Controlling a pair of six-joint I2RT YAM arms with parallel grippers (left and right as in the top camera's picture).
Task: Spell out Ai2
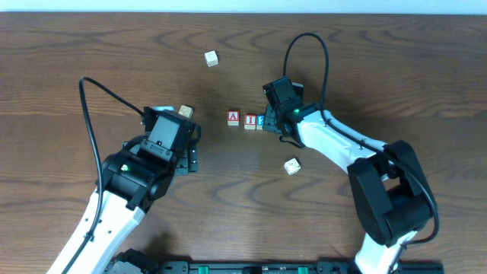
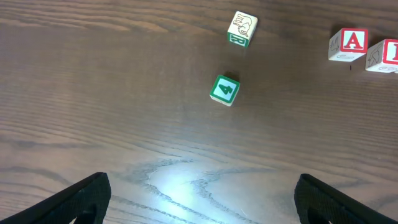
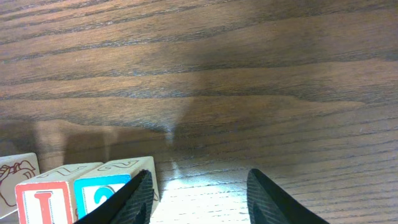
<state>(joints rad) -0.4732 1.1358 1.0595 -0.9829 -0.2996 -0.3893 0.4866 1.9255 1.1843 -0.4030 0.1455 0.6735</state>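
Row A [image 1: 233, 117], I [image 1: 249, 120], 2 [image 1: 261, 120] is judged complete. Right fingers [image 3: 130, 202] and left fingers [image 2: 81, 199] are parted, empty; clean withdrawal from 2 is needed.

We note red-A pale wooden cube [image 2: 348, 45], red-I pale wooden cube [image 1: 250, 120], blue-2 pale wooden cube [image 3: 99, 193], green-4 wooden cube [image 2: 224, 90], dark brown grained table [image 1: 76, 46].

Using the I cube [image 1: 250, 121] as my anchor: the A cube [image 1: 233, 118] sits just left of it, and the 2 cube [image 1: 261, 121] is touching its right side. The 4 cube [image 1: 186, 111] is well off to the left. One stray cube [image 1: 211, 58] lies far behind-left, another stray cube [image 1: 292, 166] sits in front-right, and a third lies left of the A cube.
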